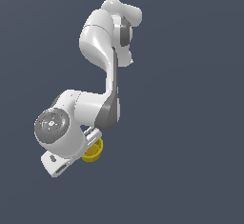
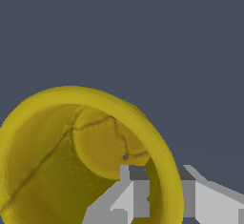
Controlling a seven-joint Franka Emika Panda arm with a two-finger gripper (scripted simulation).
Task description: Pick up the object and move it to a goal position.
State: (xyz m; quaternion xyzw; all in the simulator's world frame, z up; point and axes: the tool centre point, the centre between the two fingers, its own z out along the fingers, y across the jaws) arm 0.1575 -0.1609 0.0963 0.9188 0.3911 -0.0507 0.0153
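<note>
The object is a small yellow cup (image 1: 92,152) with a hollow inside. It sits at the end of my white arm, low on the exterior view's left. In the wrist view the cup (image 2: 71,161) fills the lower left of the frame, its open mouth facing the camera. My gripper (image 2: 162,171) straddles the cup's wall. One grey finger (image 2: 131,194) is inside the hollow and the other finger (image 2: 205,199) is outside, both against the wall. In the exterior view the gripper (image 1: 93,141) is mostly hidden by the wrist.
The white arm (image 1: 102,42) folds back across the exterior view's upper middle. The ground (image 1: 190,123) around it is plain dark grey-blue. No goal marker shows in either view.
</note>
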